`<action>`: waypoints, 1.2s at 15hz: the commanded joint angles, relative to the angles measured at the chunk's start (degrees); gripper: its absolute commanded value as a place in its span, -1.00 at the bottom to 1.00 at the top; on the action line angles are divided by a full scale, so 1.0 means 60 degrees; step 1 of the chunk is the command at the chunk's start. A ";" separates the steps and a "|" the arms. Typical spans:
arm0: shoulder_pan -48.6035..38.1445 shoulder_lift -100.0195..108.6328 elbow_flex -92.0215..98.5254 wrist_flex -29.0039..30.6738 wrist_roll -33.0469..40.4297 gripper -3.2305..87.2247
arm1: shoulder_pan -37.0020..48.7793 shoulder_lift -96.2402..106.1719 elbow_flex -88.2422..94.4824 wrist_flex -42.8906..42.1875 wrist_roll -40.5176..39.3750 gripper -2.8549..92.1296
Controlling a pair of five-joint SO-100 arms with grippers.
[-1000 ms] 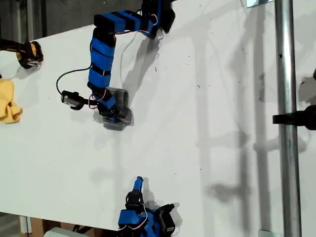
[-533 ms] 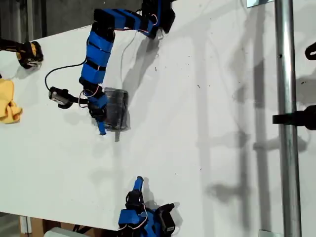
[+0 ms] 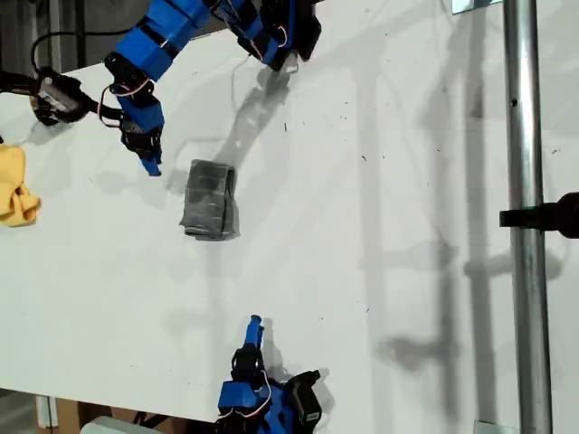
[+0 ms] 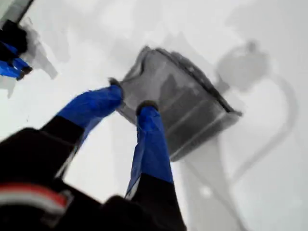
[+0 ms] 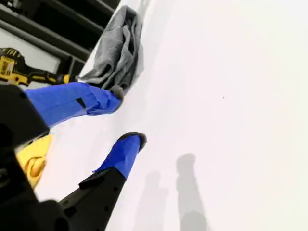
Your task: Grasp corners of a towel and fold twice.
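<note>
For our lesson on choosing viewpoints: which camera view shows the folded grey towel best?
The exterior view: the whole towel lies unobstructed on the white table. In the first wrist view it is blurred and partly hidden behind the jaws; in the second it shows edge-on, far off.

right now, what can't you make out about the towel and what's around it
- Towel corners: tucked into its folds, exterior view.
- Towel stripes: smeared by motion blur in the first wrist view, too small in the exterior view.
- Yellow cloth: cut off by the exterior view's left edge.
- Towel's near edge: partly behind my first tool, first wrist view.
</note>
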 commanded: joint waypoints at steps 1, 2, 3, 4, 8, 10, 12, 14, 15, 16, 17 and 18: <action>0.0205 0.0059 0.0117 -0.0498 0.0542 -0.60 | -0.0190 0.2959 0.2183 0.0967 0.0352 -0.94; 0.0278 0.0059 0.0352 -0.0674 0.0176 -0.57 | -0.0469 0.4219 0.3750 0.1084 0.0835 -0.94; 0.0498 0.0059 0.0586 -0.0981 0.0190 -0.53 | -0.0732 0.5684 0.5479 0.1084 0.1450 -0.94; 0.0674 0.0059 0.0630 -0.1157 0.0425 -0.50 | -0.1099 0.7339 0.7222 0.0981 0.2080 -0.94; 0.1011 0.0059 0.0659 -0.0879 0.0161 -0.77 | -0.2080 1.2715 1.0576 0.2666 0.3838 -0.94; 0.1040 0.0059 0.0659 -0.0205 -0.0615 -0.85 | -0.2593 1.2949 1.1616 0.2505 0.4629 -0.94; 0.0981 0.0059 0.0674 0.1128 -0.2681 -0.85 | -0.3018 1.2949 1.2187 0.2725 0.6592 -0.72; 0.1011 0.0029 0.0674 0.1245 0.0249 -0.85 | -0.4233 1.2949 1.2144 0.2725 0.6709 -0.59; 0.1025 0.0029 0.0674 0.1172 0.2285 -0.85 | -0.4937 1.2949 1.2085 0.2783 0.6460 -0.60; 0.1011 0.0044 0.0674 0.1201 0.2080 -0.85 | -0.5493 1.2949 1.2085 0.2900 0.5757 -0.60; 0.0996 0.0044 0.0674 0.1201 0.2080 -0.85 | -0.6050 1.2949 1.2085 0.2886 0.5742 -0.60; 0.0981 0.0044 0.0674 0.1201 0.2080 -0.85 | -0.6460 1.2949 1.2085 0.2886 0.5742 -0.60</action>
